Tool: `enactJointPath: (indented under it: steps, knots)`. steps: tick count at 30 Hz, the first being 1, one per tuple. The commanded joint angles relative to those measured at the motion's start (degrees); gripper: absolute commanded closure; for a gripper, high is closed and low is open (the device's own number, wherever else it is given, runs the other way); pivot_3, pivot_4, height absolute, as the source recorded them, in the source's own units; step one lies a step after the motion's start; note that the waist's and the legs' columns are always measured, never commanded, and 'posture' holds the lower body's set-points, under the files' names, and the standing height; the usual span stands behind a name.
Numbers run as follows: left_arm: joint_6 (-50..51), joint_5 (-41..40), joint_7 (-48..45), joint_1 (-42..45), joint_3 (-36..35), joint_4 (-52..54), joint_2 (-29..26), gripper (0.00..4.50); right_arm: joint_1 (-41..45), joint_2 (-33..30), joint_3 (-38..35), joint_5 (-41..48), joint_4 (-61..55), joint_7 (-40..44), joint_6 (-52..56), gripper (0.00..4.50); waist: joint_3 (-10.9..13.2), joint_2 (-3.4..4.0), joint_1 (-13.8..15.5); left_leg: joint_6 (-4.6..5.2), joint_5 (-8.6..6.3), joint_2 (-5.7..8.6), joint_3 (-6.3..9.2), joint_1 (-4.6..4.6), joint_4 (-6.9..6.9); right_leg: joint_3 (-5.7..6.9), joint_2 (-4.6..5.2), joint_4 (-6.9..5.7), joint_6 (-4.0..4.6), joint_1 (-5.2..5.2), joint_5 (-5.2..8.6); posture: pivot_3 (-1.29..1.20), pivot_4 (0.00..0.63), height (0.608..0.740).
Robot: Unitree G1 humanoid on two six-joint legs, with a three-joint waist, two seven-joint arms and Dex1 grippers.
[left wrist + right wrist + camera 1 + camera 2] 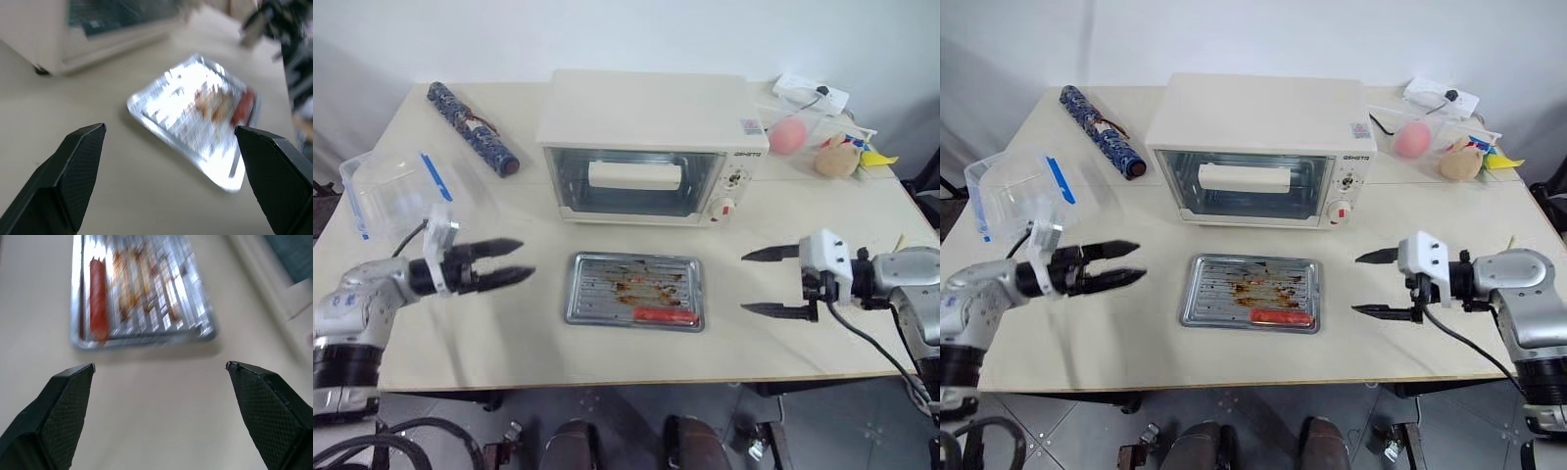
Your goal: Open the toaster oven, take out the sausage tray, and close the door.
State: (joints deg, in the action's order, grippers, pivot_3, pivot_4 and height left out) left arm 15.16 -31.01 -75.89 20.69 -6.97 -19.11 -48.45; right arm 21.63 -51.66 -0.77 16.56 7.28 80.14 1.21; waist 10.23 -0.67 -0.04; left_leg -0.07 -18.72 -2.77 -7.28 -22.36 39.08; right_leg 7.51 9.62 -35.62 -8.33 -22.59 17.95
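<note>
Both empty: left gripper and right gripper spread wide, flanking sausage tray.

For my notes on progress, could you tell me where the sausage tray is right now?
In the head views the tray lies flat on the table, just in front of the closed oven, between the left hand and the right hand.

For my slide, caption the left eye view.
Sausage tray on table before closed toaster oven, open grippers either side.
</note>
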Motion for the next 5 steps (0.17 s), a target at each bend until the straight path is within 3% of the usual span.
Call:
enactJointPath:
  steps: [1, 5]
  knots:
    - [-10.8, 4.5, -7.6, -1.2, 0.5, -5.4, -1.5, 0.02, -0.8, -1.4, -0.6, -1.9, 0.5, -0.5, -3.1, 0.00, 0.0, 0.01, 0.0, 0.00, 0.00, -0.01, -0.02, 0.00, -0.01, 0.00, 0.00, 0.00, 0.00, -0.02, 0.00, 0.00, 0.150, 0.740]
    - [-16.9, 5.8, -8.1, 0.3, -1.3, -10.6, -0.2, 0.02, -4.9, -1.1, -3.3, -1.6, -2.3, -4.3, -2.1, 0.00, 0.0, 0.00, 0.1, 0.03, -0.02, -0.02, 0.02, -0.02, 0.01, 0.02, 0.00, -0.04, 0.00, -0.03, 0.00, 0.00, 0.150, 0.740]
